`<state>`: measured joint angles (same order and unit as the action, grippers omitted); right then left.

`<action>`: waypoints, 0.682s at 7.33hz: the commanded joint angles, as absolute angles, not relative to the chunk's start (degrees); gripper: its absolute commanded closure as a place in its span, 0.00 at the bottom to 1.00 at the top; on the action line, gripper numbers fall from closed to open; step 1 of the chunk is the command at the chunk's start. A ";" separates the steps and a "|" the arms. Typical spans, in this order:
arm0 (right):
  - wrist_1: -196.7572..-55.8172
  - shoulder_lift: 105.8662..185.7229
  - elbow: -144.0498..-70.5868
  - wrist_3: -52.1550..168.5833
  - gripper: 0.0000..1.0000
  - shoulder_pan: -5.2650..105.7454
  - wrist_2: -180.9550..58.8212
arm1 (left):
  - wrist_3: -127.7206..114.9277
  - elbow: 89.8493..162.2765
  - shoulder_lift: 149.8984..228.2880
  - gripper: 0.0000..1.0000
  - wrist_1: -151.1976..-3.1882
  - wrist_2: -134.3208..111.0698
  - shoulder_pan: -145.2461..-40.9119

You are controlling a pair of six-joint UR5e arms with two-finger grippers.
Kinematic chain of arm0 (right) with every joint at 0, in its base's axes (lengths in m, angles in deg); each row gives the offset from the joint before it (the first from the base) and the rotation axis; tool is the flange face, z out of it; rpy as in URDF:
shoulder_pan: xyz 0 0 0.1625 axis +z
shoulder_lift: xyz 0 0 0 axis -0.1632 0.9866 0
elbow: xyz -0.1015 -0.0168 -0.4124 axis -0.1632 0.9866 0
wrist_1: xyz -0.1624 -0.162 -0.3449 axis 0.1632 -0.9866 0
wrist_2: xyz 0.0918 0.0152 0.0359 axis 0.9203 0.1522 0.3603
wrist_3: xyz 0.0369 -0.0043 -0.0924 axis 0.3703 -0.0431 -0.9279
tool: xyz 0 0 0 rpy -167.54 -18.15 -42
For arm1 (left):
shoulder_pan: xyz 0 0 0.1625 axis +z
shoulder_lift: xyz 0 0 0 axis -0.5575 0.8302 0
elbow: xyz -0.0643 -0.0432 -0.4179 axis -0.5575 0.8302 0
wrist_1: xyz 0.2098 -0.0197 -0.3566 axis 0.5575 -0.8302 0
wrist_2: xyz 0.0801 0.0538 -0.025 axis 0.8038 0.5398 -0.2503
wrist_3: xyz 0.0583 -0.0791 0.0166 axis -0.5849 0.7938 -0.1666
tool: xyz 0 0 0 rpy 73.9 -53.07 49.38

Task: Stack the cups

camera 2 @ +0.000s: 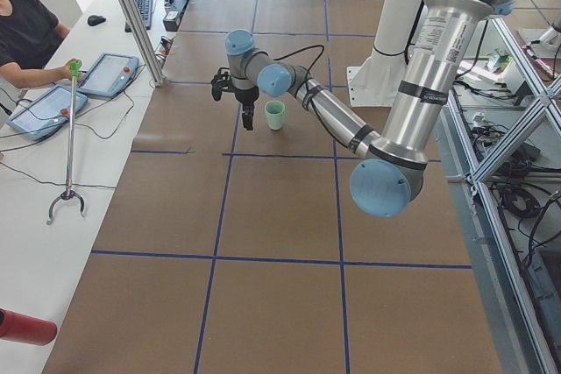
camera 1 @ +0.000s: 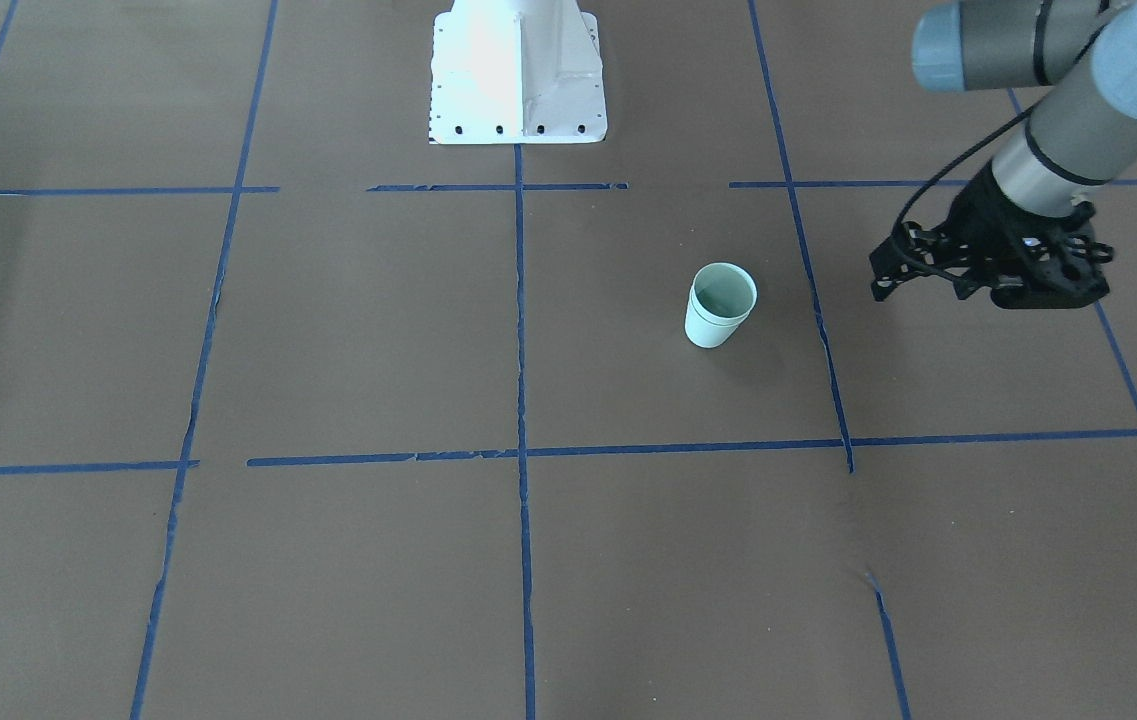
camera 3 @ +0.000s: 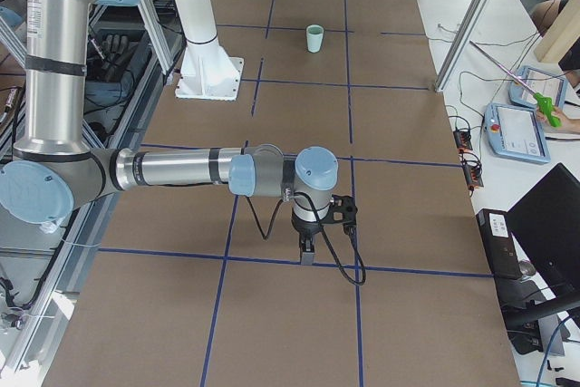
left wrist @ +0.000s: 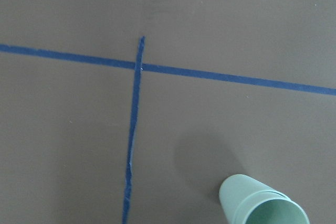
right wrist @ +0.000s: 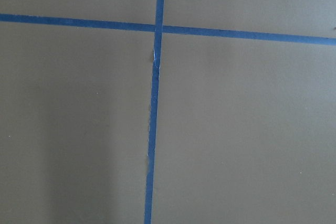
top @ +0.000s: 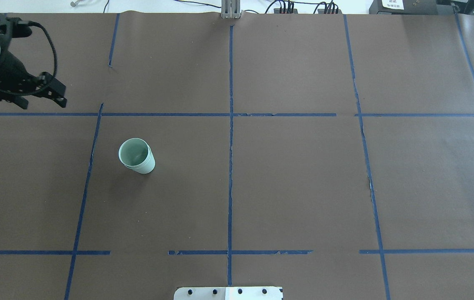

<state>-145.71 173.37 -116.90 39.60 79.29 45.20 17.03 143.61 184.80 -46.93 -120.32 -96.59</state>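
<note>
The two pale mint-green cups (camera 1: 721,305) stand upright on the brown table, one nested inside the other, with two rims showing. They also show in the overhead view (top: 136,156), the exterior left view (camera 2: 275,115), the exterior right view (camera 3: 314,39) and at the bottom right of the left wrist view (left wrist: 262,205). My left gripper (top: 43,103) is open and empty, hovering apart from the cups on the far left side; it also shows in the front-facing view (camera 1: 938,293). My right gripper (camera 3: 308,256) shows only in the exterior right view, over the table; I cannot tell its state.
The white robot base (camera 1: 518,75) stands at the table's near edge. Blue tape lines (top: 230,125) divide the brown surface into squares. An operator with tablets (camera 2: 53,102) and a grabber stick (camera 2: 68,155) are at a side table.
</note>
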 commanded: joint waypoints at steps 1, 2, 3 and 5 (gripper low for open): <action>-145.78 173.37 -116.89 39.60 0.00 79.29 45.20 | 0.74 141.27 177.98 0.00 -47.22 -120.70 -108.10; -145.69 173.37 -116.89 39.60 0.00 79.29 45.20 | -10.55 139.18 174.89 0.00 -47.31 -120.52 -112.41; -145.69 173.37 -116.89 39.60 0.00 79.29 45.20 | -19.37 136.72 171.73 0.00 -47.31 -120.52 -116.63; -145.69 173.37 -116.89 39.60 0.00 79.29 45.20 | -29.08 130.49 170.29 0.00 -47.31 -120.35 -124.62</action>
<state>-145.70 173.37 -116.89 39.60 79.29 45.20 -22.57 134.39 171.38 -47.30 -120.41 -119.16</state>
